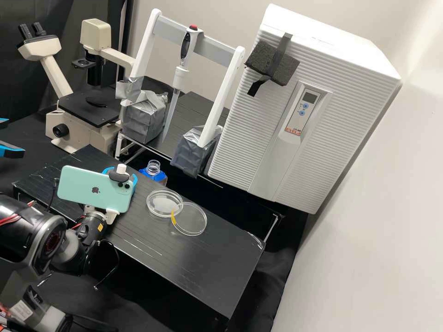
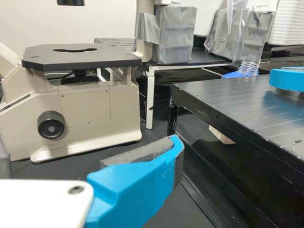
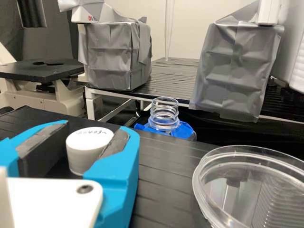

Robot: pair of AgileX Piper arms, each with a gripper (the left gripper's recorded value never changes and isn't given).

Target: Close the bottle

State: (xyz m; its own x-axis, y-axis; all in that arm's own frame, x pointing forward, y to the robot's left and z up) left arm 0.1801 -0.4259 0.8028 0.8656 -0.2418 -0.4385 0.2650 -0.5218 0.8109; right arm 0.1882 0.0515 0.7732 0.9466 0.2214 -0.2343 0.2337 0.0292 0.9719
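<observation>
Right gripper (image 3: 80,149) closed around small white round cap (image 3: 89,140), near uncapped clear-necked blue bottle (image 3: 165,118), left gripper (image 1: 13,136) spread open, empty

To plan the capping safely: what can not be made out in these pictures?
Bottle base: right wrist view, hidden behind the platform edge.
Cap thread: right wrist view, covered by jaws of the right gripper.
Left gripper: high view, cut off by the picture's edge.
</observation>
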